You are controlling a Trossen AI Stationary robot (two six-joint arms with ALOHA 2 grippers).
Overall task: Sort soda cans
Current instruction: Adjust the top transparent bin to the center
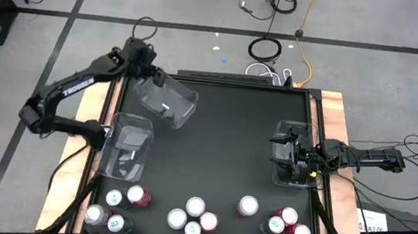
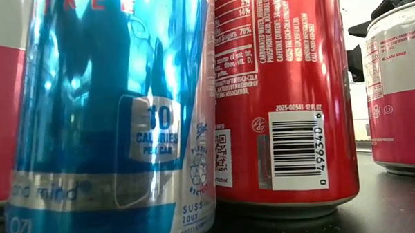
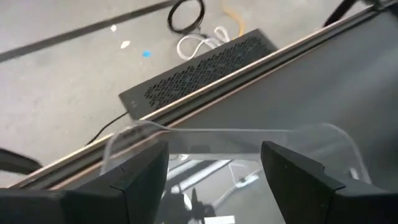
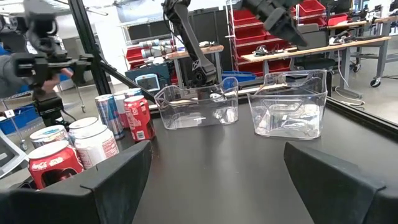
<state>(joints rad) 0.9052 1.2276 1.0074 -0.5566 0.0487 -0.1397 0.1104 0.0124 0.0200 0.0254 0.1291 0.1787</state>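
Nearest can: blue-silver soda can [image 2: 111, 120] is filling the low view, with a red can [image 2: 283, 100] just beside it.
Soda cans: all are standing in clusters [image 1: 195, 215] along the near edge of the table [image 1: 231, 127], none sitting in a bin yet.
Left end effector [image 1: 151, 76]: fingers are part open in the air above a clear bin [image 1: 168, 101] at the far left; a second bin [image 1: 128, 147] is lying nearer.
Right end effector [image 1: 287, 152]: hovering wide over a third bin [image 1: 294, 134] at the right edge, holding nothing.
Risk: the tilted bin is likely slipping or tipping if the grip is shallow; packed cans are inviting knock-overs when one is pulled out.
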